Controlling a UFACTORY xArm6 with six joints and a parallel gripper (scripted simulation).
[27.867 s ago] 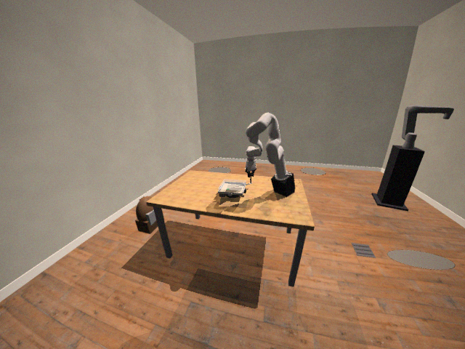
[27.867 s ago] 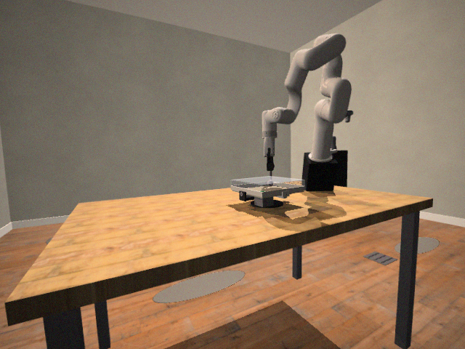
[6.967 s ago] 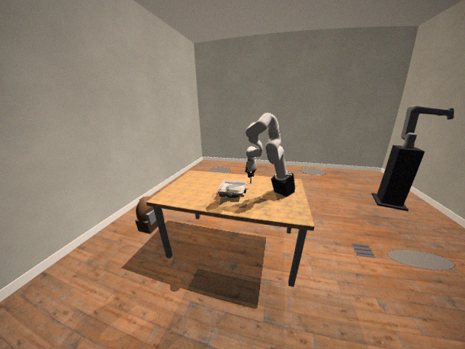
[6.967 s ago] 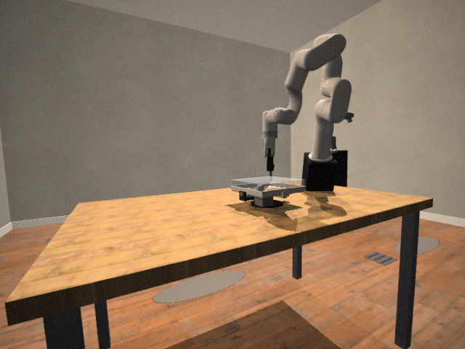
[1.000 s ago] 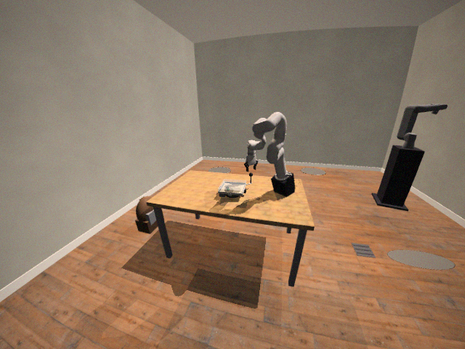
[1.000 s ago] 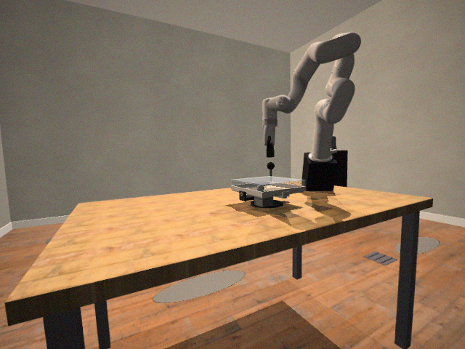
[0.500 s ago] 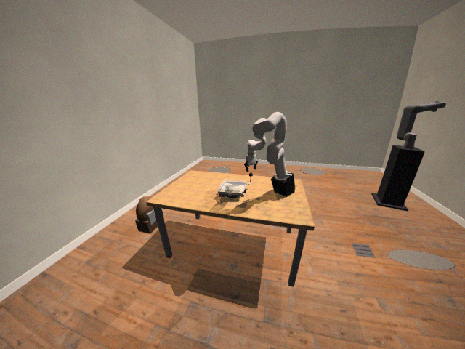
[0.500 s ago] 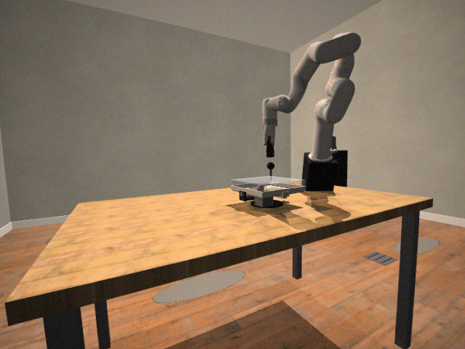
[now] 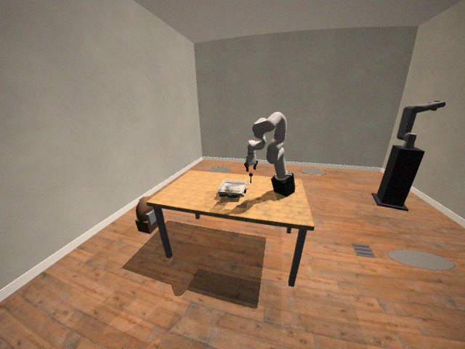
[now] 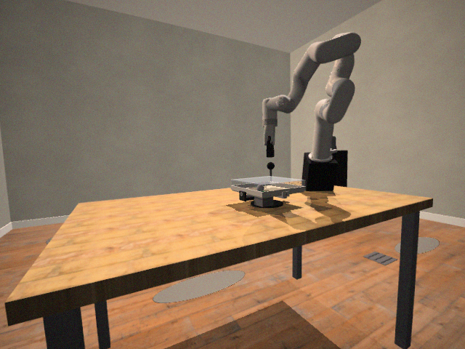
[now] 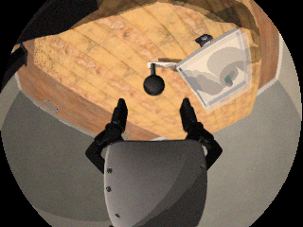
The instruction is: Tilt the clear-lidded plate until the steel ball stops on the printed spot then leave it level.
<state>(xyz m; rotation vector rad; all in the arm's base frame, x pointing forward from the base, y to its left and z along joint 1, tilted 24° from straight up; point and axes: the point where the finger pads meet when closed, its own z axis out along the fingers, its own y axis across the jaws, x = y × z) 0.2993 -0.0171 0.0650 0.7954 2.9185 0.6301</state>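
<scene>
The clear-lidded plate [image 9: 232,182] [image 10: 271,190] [image 11: 239,42] sits on a short pedestal on the wooden table [image 9: 195,195] [image 10: 150,233], roughly level. A thin upright stick with a black knob [image 9: 251,174] [image 10: 269,165] [image 11: 153,83] rises from the plate's edge on the robot's side. My gripper [image 9: 251,166] [image 10: 269,153] [image 11: 153,103] is open and empty. It points down and hangs a short way above the knob without touching it. A small grey lump that looks like the ball [image 10: 260,186] lies under the lid. A small green mark [image 11: 227,79] shows on the plate in the wrist view.
The arm's black base block [image 9: 282,185] [image 10: 325,174] stands on the table just beside the plate. A second dark arm on a pedestal [image 9: 399,176] stands far off by the right wall. A brown object [image 9: 144,216] sits on the floor left of the table.
</scene>
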